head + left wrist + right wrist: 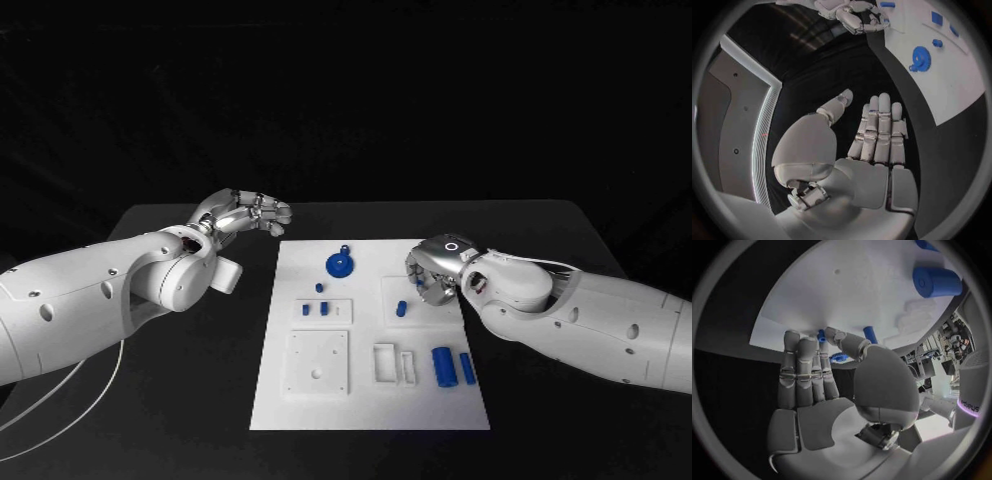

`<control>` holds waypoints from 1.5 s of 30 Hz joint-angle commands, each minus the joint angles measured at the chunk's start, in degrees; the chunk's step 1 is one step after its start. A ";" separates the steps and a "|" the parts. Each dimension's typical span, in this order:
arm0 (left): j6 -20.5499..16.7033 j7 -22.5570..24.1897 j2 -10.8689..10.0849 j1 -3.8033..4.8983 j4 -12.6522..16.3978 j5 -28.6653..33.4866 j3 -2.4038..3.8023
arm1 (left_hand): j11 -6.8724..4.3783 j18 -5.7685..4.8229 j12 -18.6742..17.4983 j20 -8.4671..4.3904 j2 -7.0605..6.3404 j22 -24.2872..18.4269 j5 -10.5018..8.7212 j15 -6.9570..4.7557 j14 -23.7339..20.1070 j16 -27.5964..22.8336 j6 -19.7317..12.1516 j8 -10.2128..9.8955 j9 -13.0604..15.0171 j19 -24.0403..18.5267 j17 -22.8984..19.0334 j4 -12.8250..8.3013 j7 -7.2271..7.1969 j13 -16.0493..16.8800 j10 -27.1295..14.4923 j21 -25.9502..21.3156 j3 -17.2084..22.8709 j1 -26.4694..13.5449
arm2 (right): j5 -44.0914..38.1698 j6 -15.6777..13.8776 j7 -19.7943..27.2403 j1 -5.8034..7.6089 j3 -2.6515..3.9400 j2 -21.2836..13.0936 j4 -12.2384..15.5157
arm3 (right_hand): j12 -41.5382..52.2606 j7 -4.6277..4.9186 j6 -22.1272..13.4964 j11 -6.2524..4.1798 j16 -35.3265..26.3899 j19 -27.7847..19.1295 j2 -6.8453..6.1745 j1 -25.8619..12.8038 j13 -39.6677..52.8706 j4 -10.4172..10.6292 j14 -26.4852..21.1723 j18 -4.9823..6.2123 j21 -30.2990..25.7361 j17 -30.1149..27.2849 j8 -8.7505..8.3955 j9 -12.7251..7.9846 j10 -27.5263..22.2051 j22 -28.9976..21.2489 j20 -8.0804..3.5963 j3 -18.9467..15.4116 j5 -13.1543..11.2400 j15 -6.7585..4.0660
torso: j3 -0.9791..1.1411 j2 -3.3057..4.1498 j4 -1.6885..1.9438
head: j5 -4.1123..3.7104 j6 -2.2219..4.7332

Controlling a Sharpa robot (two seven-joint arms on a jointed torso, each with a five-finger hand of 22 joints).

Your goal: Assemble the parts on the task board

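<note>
Our right hand closes empty fingers just above a small blue peg, apparently to pick it; left hand waits empty, fingers extended.

My head camera looks down at a slant onto the black worktop, far enough back to take in the whole white task board and both my arms. The camera at my left wrist sits close behind my left hand and faces along the palm and across the worktop toward the board; it shares the blue gear and my right hand with the head view. The camera at my right wrist sits just behind my right hand, very near the board, facing its surface; it shares a blue cylinder with the head view.
</note>
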 commanded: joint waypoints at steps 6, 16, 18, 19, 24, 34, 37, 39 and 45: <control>0.08 0.99 0.40 0.05 -0.87 0.44 0.03 | -0.05 -0.06 -0.09 0.18 0.57 0.06 0.24 -0.02 0.35 -0.38 0.04 0.37 0.08 0.11 0.13 -0.05 -0.28 0.07 -0.01 -0.36 0.01 0.19 | 3.05 -0.34 1.25 0.01 2.09 -0.54 0.56 | -0.32 0.10 0.10 -1.02 0.42 0.06 0.01 0.59 0.32 0.24 -1.42 1.24 0.13 -0.26 -0.25 0.16 2.09 0.67 0.03 0.43 -0.72 -1.12 | -0.03 0.03 0.00 | -0.10 0.15; 0.10 1.13 0.50 0.05 -1.69 0.66 0.03 | -0.04 -0.07 -0.10 0.19 0.57 0.07 0.24 -0.01 0.36 -0.45 0.02 0.37 0.08 0.12 0.18 -0.04 -0.28 0.07 -0.03 -0.41 0.00 0.19 | 5.67 -0.06 2.29 0.15 3.69 -1.42 2.04 | -0.49 0.14 0.03 -0.99 0.59 -0.03 0.09 0.53 0.45 0.43 -1.51 1.24 0.09 -0.46 -0.35 0.26 2.03 0.71 0.07 0.41 -0.67 -1.09 | -0.02 0.01 -0.02 | -0.06 0.21; 0.01 1.20 0.51 0.05 -1.78 0.69 0.03 | -0.04 -0.07 -0.10 0.19 0.57 0.08 0.24 -0.01 0.37 -0.46 0.01 0.37 0.08 0.12 0.19 -0.04 -0.28 0.08 -0.03 -0.41 0.00 0.19 | 6.58 -1.56 2.75 0.15 4.28 -1.74 3.30 | -0.51 0.14 0.03 -0.99 0.62 -0.03 0.10 0.53 0.47 0.44 -1.52 1.24 0.10 -0.50 -0.36 0.28 2.04 0.72 0.07 0.38 -0.61 -1.09 | -0.01 0.04 0.02 | 0.14 0.22; 0.00 1.21 0.53 0.05 -1.81 0.72 0.03 | -0.04 -0.07 -0.10 0.19 0.57 0.08 0.24 -0.01 0.37 -0.47 0.01 0.37 0.08 0.12 0.20 -0.04 -0.27 0.08 -0.03 -0.42 -0.01 0.19 | 7.06 -2.26 2.99 0.15 4.55 -1.81 3.74 | -0.52 0.14 0.03 -0.99 0.64 -0.03 0.11 0.53 0.49 0.44 -1.53 1.24 0.10 -0.52 -0.37 0.29 2.04 0.73 0.07 0.37 -0.57 -1.09 | -0.01 0.03 0.02 | 0.22 0.22; 0.09 1.22 0.67 0.05 -1.80 0.92 0.03 | -0.04 -0.07 -0.10 0.20 0.58 0.08 0.24 -0.01 0.38 -0.49 0.01 0.37 0.08 0.13 0.22 -0.03 -0.27 0.08 -0.03 -0.43 -0.01 0.18 | 10.84 -6.85 5.09 0.15 5.17 -1.91 6.65 | -0.66 0.16 -0.01 -0.97 0.80 0.02 0.21 0.55 0.64 0.47 -1.61 1.24 0.13 -0.75 -0.44 0.41 2.04 0.79 0.04 0.23 -0.06 -1.09 | -0.04 -0.08 -0.10 | 0.85 0.36; -0.05 1.14 1.49 0.05 -1.85 1.02 0.02 | -0.04 -0.08 -0.10 0.20 0.61 0.09 0.24 -0.01 0.40 -0.55 0.00 0.38 0.08 0.14 0.27 -0.02 -0.27 0.09 -0.03 -0.47 0.00 0.19 | 12.58 -7.60 7.22 0.06 5.16 1.37 10.05 | -1.15 0.23 -0.20 -0.90 1.24 0.52 0.87 0.57 1.10 -0.10 -1.88 1.24 0.56 -1.56 -0.70 0.82 1.96 1.08 -0.24 -0.79 0.55 -1.03 | 0.04 -0.08 -0.04 | 2.95 0.46; -0.11 1.14 1.83 0.05 -1.84 1.02 0.02 | -0.04 -0.08 -0.10 0.20 0.62 0.09 0.24 -0.01 0.41 -0.57 -0.01 0.37 0.08 0.14 0.28 -0.02 -0.27 0.09 -0.03 -0.48 0.00 0.19 | 11.46 -7.11 7.37 -0.21 4.84 2.72 10.04 | -1.32 0.25 -0.21 -0.91 1.41 1.06 1.00 0.61 1.29 -0.29 -1.96 1.24 1.20 -1.90 -0.80 0.96 1.99 1.34 -0.53 -1.09 0.31 -1.02 | -0.10 -0.09 0.02 | 3.87 0.48; -0.21 1.13 1.99 0.05 -1.85 1.02 0.02 | -0.04 -0.08 -0.10 0.20 0.62 0.09 0.24 -0.01 0.41 -0.58 -0.02 0.37 0.08 0.14 0.29 -0.02 -0.27 0.09 -0.03 -0.48 0.00 0.19 | 11.24 -6.97 7.40 -0.59 4.61 3.37 10.00 | -1.35 0.25 -0.21 -0.91 1.44 1.07 1.02 0.61 1.31 -0.31 -1.96 1.24 1.26 -1.94 -0.82 0.98 1.99 1.35 -0.55 -1.12 0.30 -1.02 | -0.13 -0.08 0.04 | 4.46 0.37; -0.21 1.05 2.59 0.05 -2.09 1.02 0.01 | -0.04 -0.08 -0.10 0.20 0.63 0.10 0.24 -0.01 0.43 -0.62 -0.03 0.37 0.08 0.14 0.33 -0.01 -0.26 0.10 -0.04 -0.51 0.00 0.21 | 8.77 -5.11 7.11 -2.33 3.93 5.57 9.89 | -1.40 0.25 -0.22 -0.91 1.48 1.05 1.08 0.61 1.35 -0.35 -1.99 1.24 1.33 -2.02 -0.85 1.01 1.98 1.36 -0.57 -1.14 0.31 -1.01 | -0.09 -0.03 -0.01 | 6.76 -0.16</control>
